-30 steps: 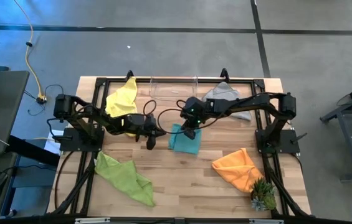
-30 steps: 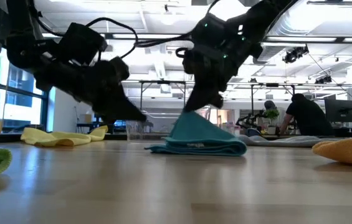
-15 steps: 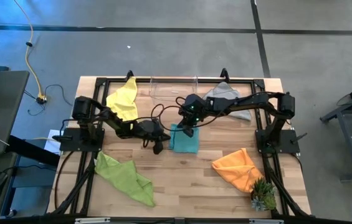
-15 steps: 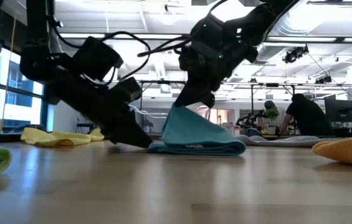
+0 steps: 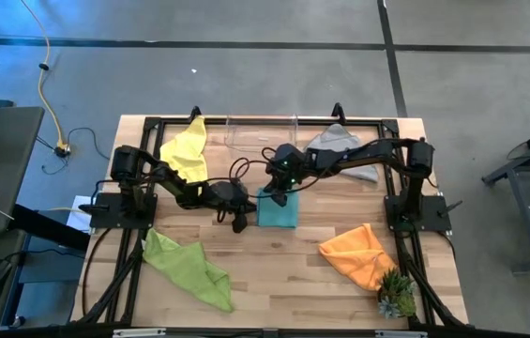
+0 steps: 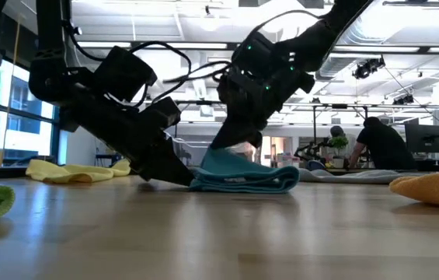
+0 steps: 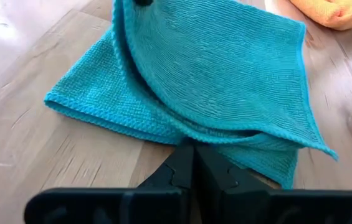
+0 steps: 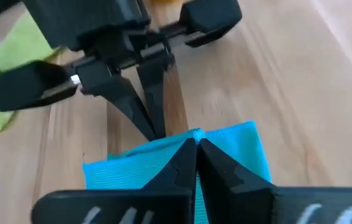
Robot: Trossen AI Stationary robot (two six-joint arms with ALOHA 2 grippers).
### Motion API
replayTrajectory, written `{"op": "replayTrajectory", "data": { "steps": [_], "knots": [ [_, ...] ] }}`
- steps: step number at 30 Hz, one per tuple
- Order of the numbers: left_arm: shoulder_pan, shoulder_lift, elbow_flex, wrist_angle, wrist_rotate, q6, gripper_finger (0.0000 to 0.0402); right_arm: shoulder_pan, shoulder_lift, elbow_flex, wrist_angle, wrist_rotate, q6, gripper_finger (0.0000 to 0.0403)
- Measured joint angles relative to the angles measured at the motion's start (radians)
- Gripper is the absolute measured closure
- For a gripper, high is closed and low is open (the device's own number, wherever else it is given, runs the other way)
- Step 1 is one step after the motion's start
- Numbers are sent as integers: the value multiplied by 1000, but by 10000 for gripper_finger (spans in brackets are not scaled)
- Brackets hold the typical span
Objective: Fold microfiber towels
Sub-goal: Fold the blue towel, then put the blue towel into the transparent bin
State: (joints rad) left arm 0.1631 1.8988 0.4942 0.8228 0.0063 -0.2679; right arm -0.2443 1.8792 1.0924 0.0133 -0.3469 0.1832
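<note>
From above, the bench [image 5: 274, 282] carries the teal towel [image 5: 280, 210] at its middle, lying as a small folded rectangle. The left claw [image 5: 239, 223] sits at that towel's left edge, fingers together, low on the wood. The right claw [image 5: 272, 191] pinches the towel's upper left corner. The yellow towel [image 5: 184, 150] lies at the back left, the grey towel [image 5: 340, 143] at the back right under the right arm, the lime towel [image 5: 188, 268] at the front left and the orange towel [image 5: 358, 253] at the front right beside a plant [image 5: 396, 296]. A clear bin [image 5: 263, 131] stands at the back edge. Bare wood lies open in front of the teal towel.

At table height, the left claw [image 6: 179, 177] touches the wood with its tip at the teal towel's [image 6: 246, 177] edge, while the right claw [image 6: 233, 140] lifts a flap above the flat layers.

The left wrist view shows closed fingertips [image 7: 188, 165] tucked against the towel's [image 7: 225, 74] near hem; its upper layer curves up.

The right wrist view shows that claw [image 8: 194, 144] clamped on the towel's [image 8: 238, 155] corner, the left claw [image 8: 154, 127] just beyond.
</note>
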Motion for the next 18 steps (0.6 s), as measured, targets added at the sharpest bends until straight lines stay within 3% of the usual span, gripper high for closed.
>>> {"op": "replayTrajectory", "data": {
  "steps": [4, 8, 13, 18],
  "knots": [
    [0, 0, 0, 0, 0, -11, 402, -8, 2, 0, 14, 8, -4, 384],
    [6, -15, -1, -13, -3, -39, 395, -19, 2, 0, 16, 11, -7, 328],
    [33, -97, -19, -98, 51, -42, 361, -35, -25, 0, -7, 48, 0, 248],
    [87, -212, -40, -200, 137, -67, 318, -69, -157, 0, -173, 53, 2, 204]
  ]
}}
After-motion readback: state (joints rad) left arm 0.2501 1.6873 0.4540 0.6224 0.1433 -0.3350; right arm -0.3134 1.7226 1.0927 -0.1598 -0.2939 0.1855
